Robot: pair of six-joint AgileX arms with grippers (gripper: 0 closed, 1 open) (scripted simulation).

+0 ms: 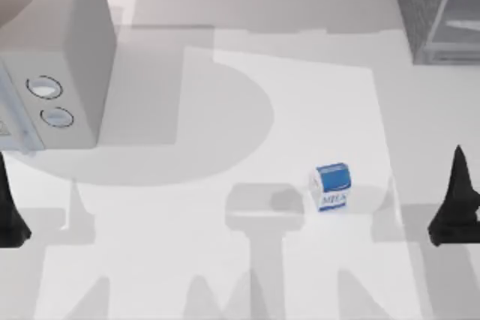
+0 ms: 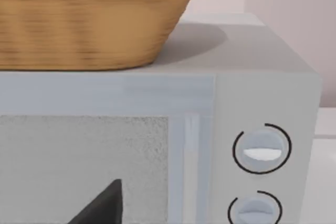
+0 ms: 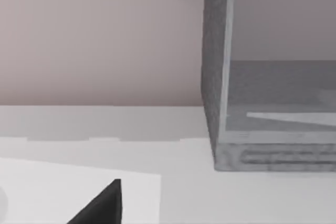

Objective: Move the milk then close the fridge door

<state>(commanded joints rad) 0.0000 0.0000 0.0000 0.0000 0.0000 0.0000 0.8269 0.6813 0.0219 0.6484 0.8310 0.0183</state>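
Milk on the tabletop, both arms resting.
The milk stands alone; I cannot tell either end effector's grip.

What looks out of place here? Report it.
Nothing is spilled or damaged. The milk stands upright on the table, apart from the fridge at the far right, both grippers parked at the table's sides.

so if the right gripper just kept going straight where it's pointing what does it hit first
Probably the dark grey speckled fridge cabinet: the right wrist view faces its open front across bare table. The right gripper points that way, though depth is unclear.
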